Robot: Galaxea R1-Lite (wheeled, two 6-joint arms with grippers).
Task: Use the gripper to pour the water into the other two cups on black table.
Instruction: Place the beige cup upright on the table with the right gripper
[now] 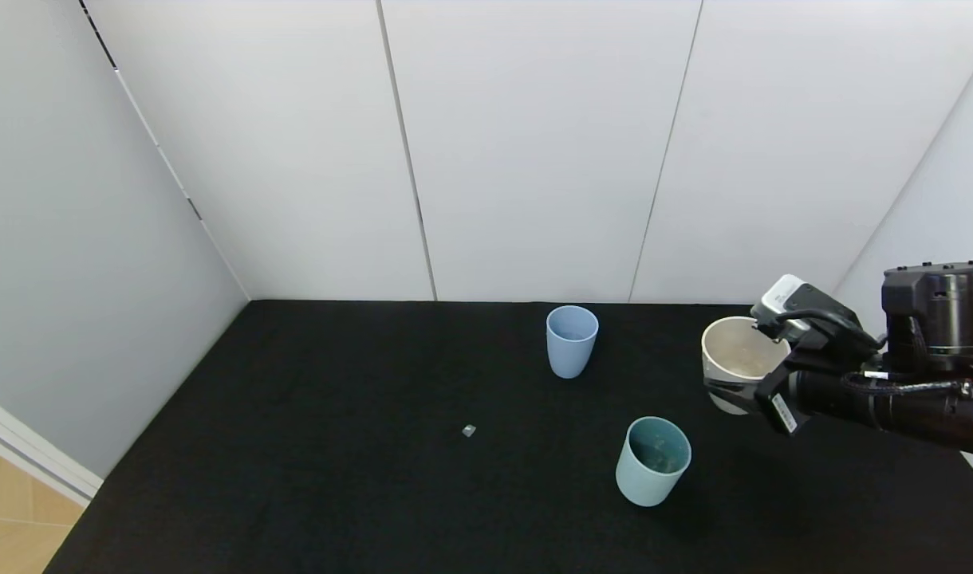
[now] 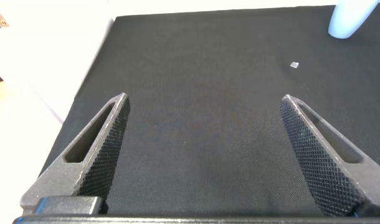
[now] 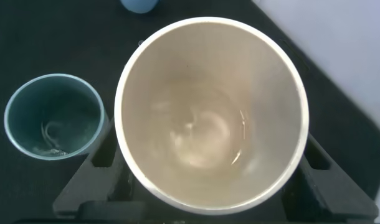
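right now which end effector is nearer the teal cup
Right. The right end effector holds the cream cup just beside the teal cup. The left end effector hangs open over bare black table, teal cup outside its view.

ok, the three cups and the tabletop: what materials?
Cream cup, blue cup and teal cup: likely matte plastic, with thin rims and dull, even colour. Black table: seemingly fabric-covered, with a fine weave and no glare. Right gripper holds the cream cup.

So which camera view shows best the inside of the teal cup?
The right wrist view: it looks down into the teal cup, showing a little water at its bottom. The head view shows the cup from farther off, its inside only partly. The left wrist view does not show it.
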